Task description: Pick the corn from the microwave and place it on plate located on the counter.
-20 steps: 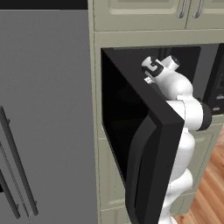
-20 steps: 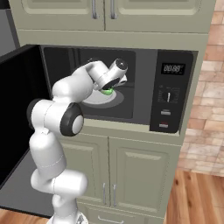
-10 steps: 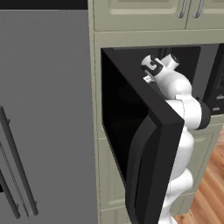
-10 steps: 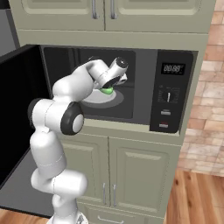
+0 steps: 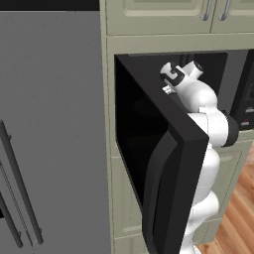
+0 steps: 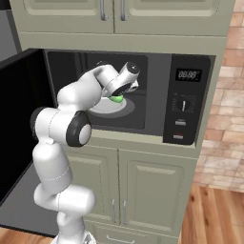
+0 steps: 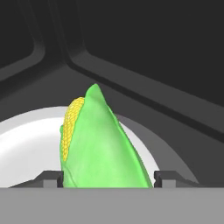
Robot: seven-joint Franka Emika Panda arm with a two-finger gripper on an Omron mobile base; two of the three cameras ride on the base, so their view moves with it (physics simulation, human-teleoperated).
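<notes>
The corn (image 7: 100,144), a yellow cob in bright green husk, stands between my gripper's (image 7: 107,179) two dark fingertips, which press against its sides. Below it lies a plain white dish (image 7: 26,140) on the floor of the dark microwave cavity. In the right base view my gripper (image 6: 119,93) reaches into the microwave (image 6: 186,105), with the green of the corn (image 6: 116,99) just under the hand and above the white dish (image 6: 107,108). The microwave door (image 5: 163,149) hangs wide open to the left. The greyish-rimmed plate and the counter are out of view.
Cream cabinet doors (image 6: 143,190) sit below the microwave and more cabinets (image 6: 119,14) above it. A grey refrigerator front (image 5: 49,124) stands at the left. The open door's edge lies close beside my arm (image 5: 213,129). A brick wall (image 6: 228,105) is at the right.
The hand has tipped up very slightly inside the cavity; the corn stays between the fingers. The base views have not shifted.
</notes>
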